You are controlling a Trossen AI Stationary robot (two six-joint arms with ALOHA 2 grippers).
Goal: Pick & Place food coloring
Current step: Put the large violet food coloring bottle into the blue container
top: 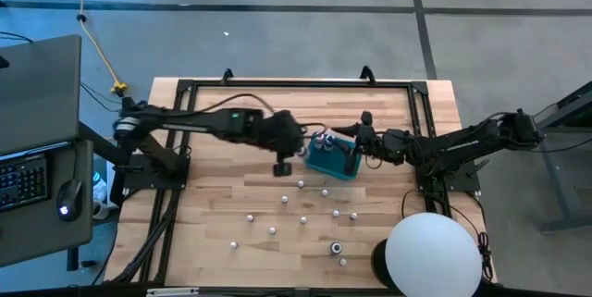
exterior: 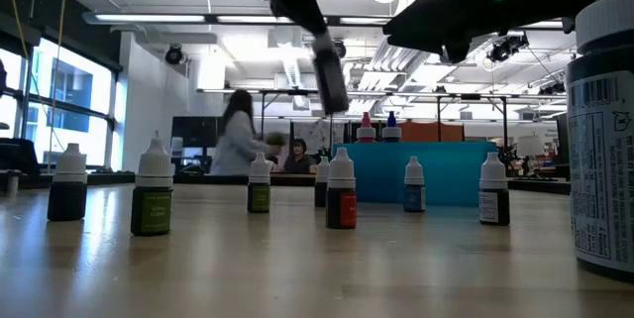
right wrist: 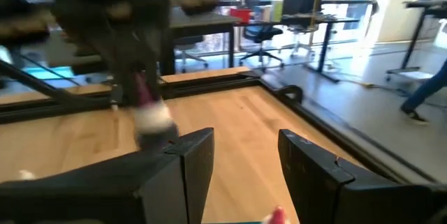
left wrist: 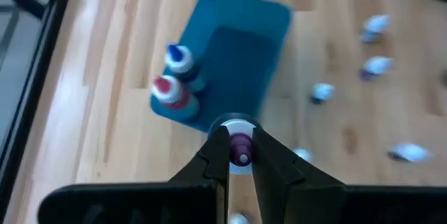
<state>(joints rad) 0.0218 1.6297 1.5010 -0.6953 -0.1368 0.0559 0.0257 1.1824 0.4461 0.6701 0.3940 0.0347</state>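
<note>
Pinching a tiny white-capped bottle [left wrist: 239, 147], left pincer [left wrist: 239, 155]; right pincer [right wrist: 244, 165] gapes partway.

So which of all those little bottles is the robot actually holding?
The purple bottle, pinched in the left gripper just off the teal box; the rest stand untouched.

The left arm reaches across from the left, its hand [top: 283, 167] raised, fingers [left wrist: 218, 155] pinched close. The right arm stretches in from the right, its hand [top: 356, 147] spread apart.
</note>
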